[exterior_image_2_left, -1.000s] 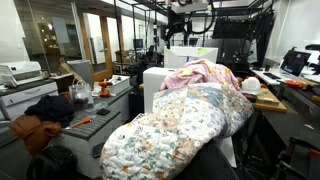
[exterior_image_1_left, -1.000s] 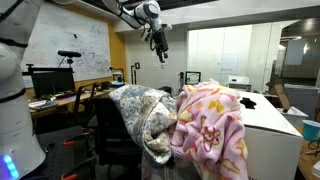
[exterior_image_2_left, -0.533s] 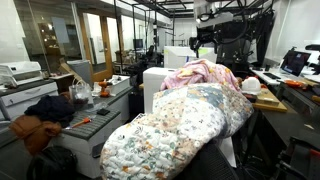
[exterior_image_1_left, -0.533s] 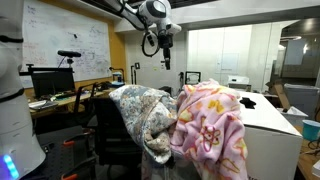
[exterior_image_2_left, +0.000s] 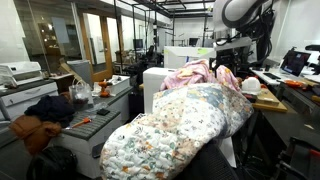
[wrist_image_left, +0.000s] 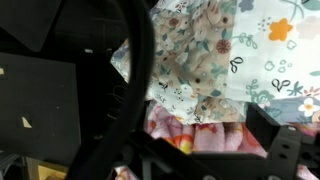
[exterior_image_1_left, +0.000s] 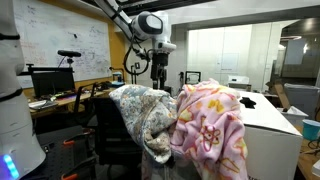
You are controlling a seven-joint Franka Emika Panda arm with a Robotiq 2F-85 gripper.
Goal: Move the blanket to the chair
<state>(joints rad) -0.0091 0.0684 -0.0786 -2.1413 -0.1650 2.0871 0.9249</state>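
Observation:
The quilted patchwork blanket (exterior_image_1_left: 140,112) lies draped over the black office chair (exterior_image_1_left: 103,125). It fills the foreground in an exterior view (exterior_image_2_left: 170,135), over the chair's dark back (exterior_image_2_left: 205,165). The pink fleece blanket (exterior_image_1_left: 212,125) hangs beside it, touching it. My gripper (exterior_image_1_left: 158,80) hangs open and empty just above the quilted blanket's top, also seen in an exterior view (exterior_image_2_left: 222,68). In the wrist view the quilted blanket (wrist_image_left: 200,45) and pink fleece (wrist_image_left: 190,128) lie right below my open jaws (wrist_image_left: 205,150), with a black chair part (wrist_image_left: 140,60) at the left.
A white cabinet (exterior_image_1_left: 270,130) stands behind the pink fleece. Desks with monitors (exterior_image_1_left: 50,85) lie on one side. A printer and a cluttered cabinet (exterior_image_2_left: 40,95) stand beside the chair, and a desk with a white helmet (exterior_image_2_left: 250,86) is at the far side.
The arm has come down from near the ceiling and swung toward the blankets. The gripper now hangs just above the quilted blanket. The blankets have not moved.

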